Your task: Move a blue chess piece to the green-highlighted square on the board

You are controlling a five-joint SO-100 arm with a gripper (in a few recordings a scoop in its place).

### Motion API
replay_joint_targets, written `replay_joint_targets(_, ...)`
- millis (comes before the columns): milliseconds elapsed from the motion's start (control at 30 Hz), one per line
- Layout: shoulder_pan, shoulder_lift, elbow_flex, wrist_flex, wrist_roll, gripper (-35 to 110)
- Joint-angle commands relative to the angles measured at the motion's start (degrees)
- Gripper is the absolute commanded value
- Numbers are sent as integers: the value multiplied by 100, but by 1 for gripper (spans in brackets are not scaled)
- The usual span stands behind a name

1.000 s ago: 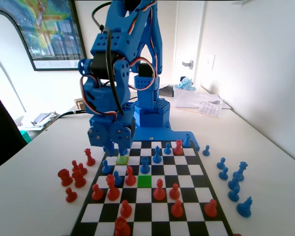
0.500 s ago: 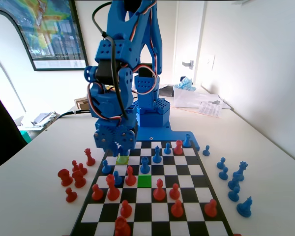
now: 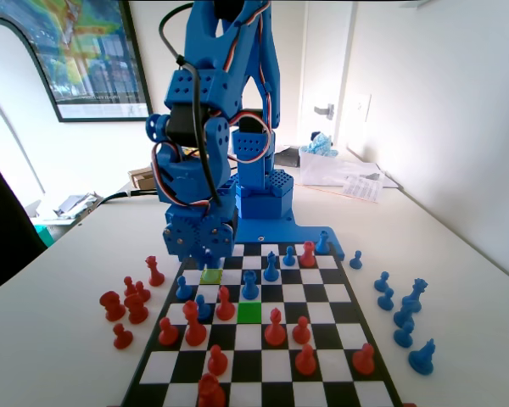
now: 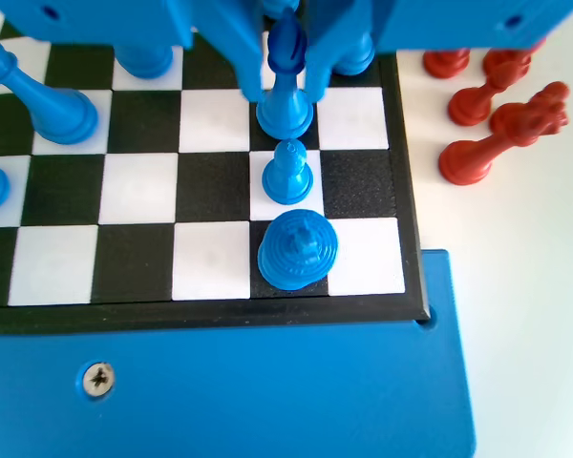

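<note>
In the wrist view my gripper (image 4: 285, 95) hangs low over the board (image 4: 210, 258), nearly closed. Its jaws straddle a slim blue chess piece (image 4: 286, 116) that stands on a black square, with a small gap on each side. Behind it, toward the blue edge piece, stand a short blue pawn (image 4: 288, 174) and a wide round blue piece (image 4: 297, 251). In the fixed view the gripper (image 3: 205, 256) is at the far left of the board (image 3: 316, 293), just above a yellow-green square (image 3: 210, 275). The green-highlighted square (image 3: 249, 312) lies bare, nearer and to the right, with a blue piece (image 3: 250, 286) right behind it.
Red pieces (image 3: 276, 326) crowd the near rows around the green square, and more red ones (image 3: 131, 303) stand off the board at the left. Several blue pieces (image 3: 403, 309) stand off the board at the right. In the wrist view red pieces (image 4: 492, 129) lie beyond the board's right edge.
A second ago the gripper was further left in the fixed view. It swung a little to the right, and it has held still over the last half second.
</note>
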Motion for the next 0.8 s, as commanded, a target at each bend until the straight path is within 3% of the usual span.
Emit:
replay_joint_targets(0, 132, 167, -70, 88, -141, 1)
replay_joint_targets(267, 97, 176, -185, 193, -88, 1)
replay_joint_targets(767, -466, 466, -1758, 2118, 773, 1)
